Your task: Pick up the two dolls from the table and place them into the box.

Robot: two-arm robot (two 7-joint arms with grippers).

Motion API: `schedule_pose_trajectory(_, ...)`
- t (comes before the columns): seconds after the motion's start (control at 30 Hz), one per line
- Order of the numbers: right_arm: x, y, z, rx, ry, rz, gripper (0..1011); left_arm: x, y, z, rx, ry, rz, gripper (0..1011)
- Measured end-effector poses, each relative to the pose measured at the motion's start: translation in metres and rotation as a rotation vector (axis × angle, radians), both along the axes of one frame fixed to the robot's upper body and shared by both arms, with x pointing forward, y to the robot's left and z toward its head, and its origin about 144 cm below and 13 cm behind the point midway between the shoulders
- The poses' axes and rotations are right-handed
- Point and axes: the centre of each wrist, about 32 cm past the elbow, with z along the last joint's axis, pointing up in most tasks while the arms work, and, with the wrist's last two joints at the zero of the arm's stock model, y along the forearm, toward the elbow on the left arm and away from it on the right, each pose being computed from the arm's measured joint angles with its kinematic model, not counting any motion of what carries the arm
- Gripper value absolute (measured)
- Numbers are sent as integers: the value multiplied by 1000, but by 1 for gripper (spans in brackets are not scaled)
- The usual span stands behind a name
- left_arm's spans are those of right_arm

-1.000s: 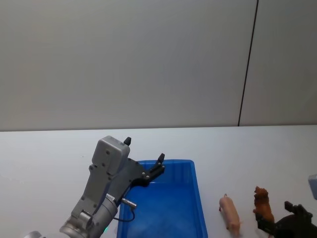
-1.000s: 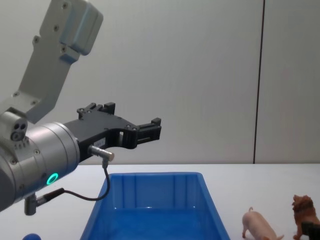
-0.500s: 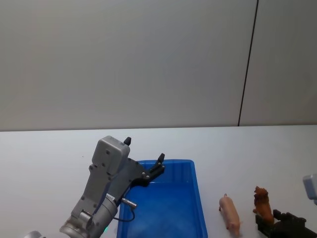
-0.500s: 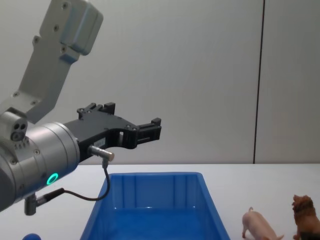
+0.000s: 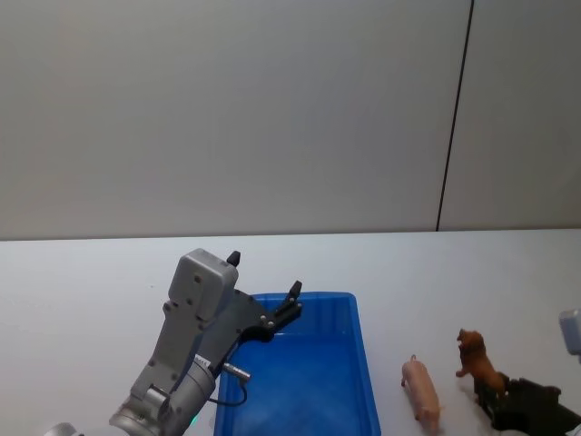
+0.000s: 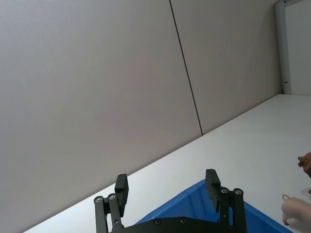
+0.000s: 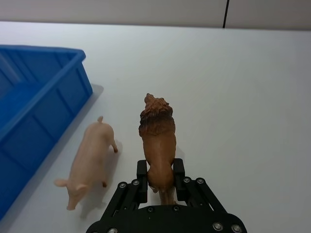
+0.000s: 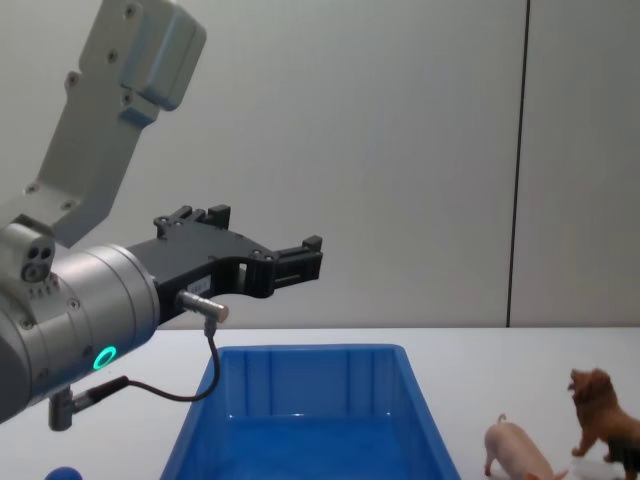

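Observation:
My right gripper (image 7: 159, 172) is shut on the hind end of the brown lion doll (image 7: 158, 133), which tilts head-up just over the white table (image 5: 91, 300) at the right. The same lion (image 5: 477, 361) and right gripper (image 5: 508, 400) show at the head view's lower right corner. Beside the lion, the pink pig doll (image 5: 422, 392) lies on the table between it and the blue box (image 5: 363, 363). From the side, the pig (image 8: 520, 450) and lion (image 8: 598, 410) stand to the right of the box (image 8: 300, 360). My left gripper (image 5: 264, 273) hangs open above the box's far left corner, holding nothing.
A small blue round-topped knob (image 8: 62, 472) peeks in at the chest view's bottom left. A plain grey wall with a dark vertical seam backs the table. White tabletop stretches beyond and to the right of the dolls.
The lion has risen off the table and tipped head-up in my right gripper, shifting slightly toward the box. The left arm and the pig have stayed still.

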Motion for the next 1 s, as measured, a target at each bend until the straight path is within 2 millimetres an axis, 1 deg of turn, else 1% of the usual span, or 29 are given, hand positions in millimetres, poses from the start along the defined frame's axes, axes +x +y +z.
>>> schedule_pose_trajectory(0.33,3,5,19,0,-114,37,297,0,0,0,0,0,0,1001)
schedule_pose_trajectory(0.53,9,12,37,12,-183,105,297,0,0,0,0,0,0,1001)
schedule_pose_trajectory(0.67,13,17,45,21,-205,144,297,0,0,0,0,0,0,1001)
schedule_pose_trajectory(0.83,22,32,59,38,-227,224,297,0,0,0,0,0,0,1002)
schedule_pose_trajectory(0.87,22,32,59,38,-227,224,297,0,0,0,0,0,0,1001)
schedule_pose_trajectory(1.0,31,47,65,44,-219,282,297,0,0,0,0,0,0,1002)
